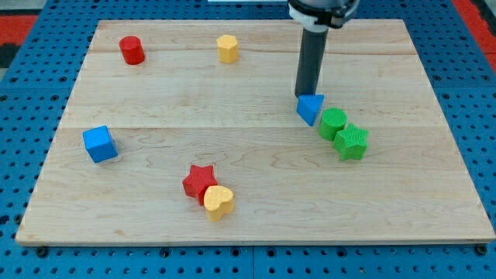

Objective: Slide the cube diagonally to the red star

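The blue cube (100, 143) sits near the board's left edge. The red star (198, 180) lies toward the view's bottom centre, to the right of and below the cube, touching a yellow heart (218, 201). My tip (305, 95) is far to the view's right of the cube, at the upper edge of a blue triangular block (311, 108), touching or nearly touching it.
A green cylinder (333, 123) and a green star (352, 141) sit just right of the blue triangular block. A red cylinder (132, 50) and a yellow hexagon (227, 48) lie near the view's top. The wooden board (256, 225) rests on a blue perforated table.
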You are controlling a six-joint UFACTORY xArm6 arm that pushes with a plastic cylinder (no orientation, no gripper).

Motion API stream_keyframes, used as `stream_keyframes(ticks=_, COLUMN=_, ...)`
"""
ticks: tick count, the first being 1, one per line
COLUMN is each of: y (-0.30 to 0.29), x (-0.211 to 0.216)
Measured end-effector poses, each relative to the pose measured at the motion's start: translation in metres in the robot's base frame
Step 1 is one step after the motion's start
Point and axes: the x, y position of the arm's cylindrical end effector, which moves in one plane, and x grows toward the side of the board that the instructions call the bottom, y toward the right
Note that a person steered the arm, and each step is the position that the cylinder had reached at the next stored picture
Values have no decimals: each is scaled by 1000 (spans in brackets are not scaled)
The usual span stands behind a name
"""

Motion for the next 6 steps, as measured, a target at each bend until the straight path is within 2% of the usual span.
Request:
stream_keyframes(ticks=1, y=-56, x=-18)
stream_keyframes(ticks=2, y=-169, x=-18)
stream_keyframes(ticks=3, y=-265, x=-2)
stream_keyframes(ticks=4, y=-331, x=30)
stream_keyframes(ticks=5, y=-366, x=78)
stream_keyframes(ticks=6, y=-316, x=108)
